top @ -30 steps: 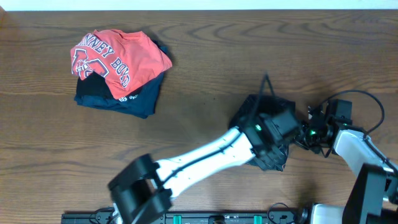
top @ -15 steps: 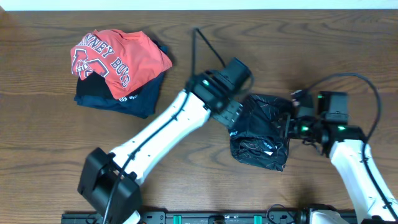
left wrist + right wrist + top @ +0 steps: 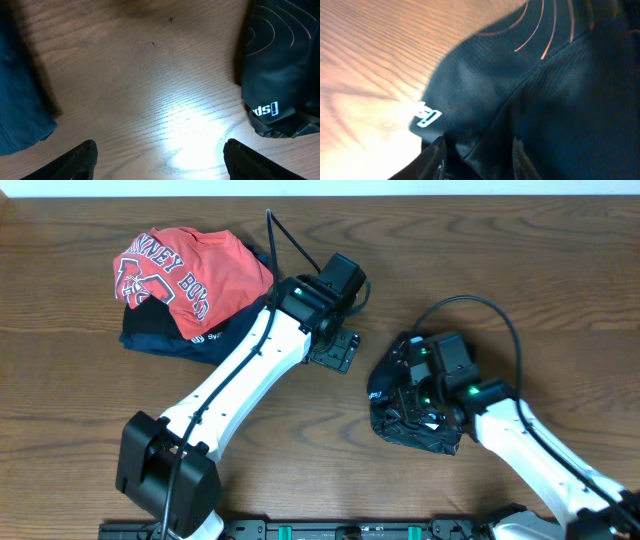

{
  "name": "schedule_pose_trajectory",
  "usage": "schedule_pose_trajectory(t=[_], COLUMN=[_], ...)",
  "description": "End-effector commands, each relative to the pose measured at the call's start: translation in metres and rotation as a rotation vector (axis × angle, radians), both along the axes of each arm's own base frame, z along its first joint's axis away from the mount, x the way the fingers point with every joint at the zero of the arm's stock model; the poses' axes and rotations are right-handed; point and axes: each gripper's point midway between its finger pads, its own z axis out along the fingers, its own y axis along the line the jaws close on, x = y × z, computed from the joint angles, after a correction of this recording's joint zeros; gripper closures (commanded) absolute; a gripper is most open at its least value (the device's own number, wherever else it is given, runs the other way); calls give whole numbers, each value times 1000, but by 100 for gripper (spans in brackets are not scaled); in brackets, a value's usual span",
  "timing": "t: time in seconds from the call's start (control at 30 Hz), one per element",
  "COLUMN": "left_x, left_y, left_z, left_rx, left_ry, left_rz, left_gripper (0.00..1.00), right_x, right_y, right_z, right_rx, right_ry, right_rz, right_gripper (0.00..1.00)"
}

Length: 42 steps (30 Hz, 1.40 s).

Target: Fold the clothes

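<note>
The black jersey (image 3: 396, 420) lies as a crumpled bundle at the right centre of the table, with thin contour lines and a small white logo on it. My right gripper (image 3: 412, 385) sits on top of it. In the right wrist view its fingers (image 3: 479, 157) are narrowed with a fold of the jersey (image 3: 485, 75) between them. My left gripper (image 3: 335, 350) hangs wide open and empty over bare wood to the left of the jersey. In the left wrist view its fingers (image 3: 160, 160) frame bare table, and the jersey (image 3: 280, 75) lies off to the right.
A red T-shirt with white lettering (image 3: 190, 265) lies on a folded navy garment (image 3: 190, 345) at the back left. The navy edge also shows in the left wrist view (image 3: 20, 100). The left arm stretches diagonally across the table's middle.
My left gripper has let go of the jersey and pulled back left, opening over bare wood. My right gripper has moved left from the jersey's right edge onto its top.
</note>
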Motion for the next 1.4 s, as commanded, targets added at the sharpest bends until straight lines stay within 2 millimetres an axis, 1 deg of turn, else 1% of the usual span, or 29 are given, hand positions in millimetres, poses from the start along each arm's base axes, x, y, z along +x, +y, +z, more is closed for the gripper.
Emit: schedule_pose_trajectory(t=[0.0,0.03,0.07,0.1,0.13,0.2,0.23,0.33,0.4,0.47,0.57,0.77,0.9,1.0,1.1,1.13,1.17,1.2,1.23,1.3,1.37], left_x=[-2,-2,-2,-2,-2,-3,-3,-3,-3,-3,-3,-3,-3,-3,-3,-3,-3,-4,-4,-4,-4], left_y=[3,3,3,3,3,4,4,4,4,4,4,4,4,4,4,4,4,4,4,4,4], left_z=[6,6,6,6,6,6,6,6,6,6,6,6,6,6,6,6,6,6,6,6,6], left_rx=[-9,-9,-9,-9,-8,-7,-6,-7,-6,-6,-6,-6,-5,-4,-4,-3,-3,-3,-3,-3,-3], left_ry=[-7,-7,-7,-7,-7,-4,-4,-4,-4,-4,-4,-6,-5,-4,-3,-3,-2,-2,-2,-2,-2], left_rz=[9,9,9,9,9,9,9,9,9,9,9,2,1,1,1,1,1,2,2,1,1], left_gripper=[18,18,18,18,18,18,18,17,18,17,17,17,17,17,17,17,17,17,17,17,17], right_x=[7,8,9,10,12,18,21,32,36,38,37,37,40,46,47,45,43,39,36,28,23], right_y=[-11,-13,-16,-19,-23,-32,-35,-47,-63,-80,-104,-147,-184,-199,-208,-211,-214,-217,-219,-225,-233], right_z=[-14,-16,-18,-17,-15,-4,4,36,56,69,77,69,62,54,42,36,32,26,21,14,13], right_rx=[-104,-116,-128,-139,-150,-163,-160,-132,-133,-131,-132,-174,-242,-245,-252,-256,-255,-252,-254,-266,-269], right_ry=[-3,0,-1,-3,-11,-39,-56,-120,-162,-191,-199,-161,-155,-142,-105,-82,-61,-29,-4,38,52], right_rz=[-59,-78,-91,-115,-148,-195,-213,-267,-321,-376,-452,-592,-746,-805,-845,-862,-883,-918,-939,-964,-990], right_gripper=[70,78,93,99,99,99,99,99,99,99,99,99,99,99,98,84,76,71,71,61,62])
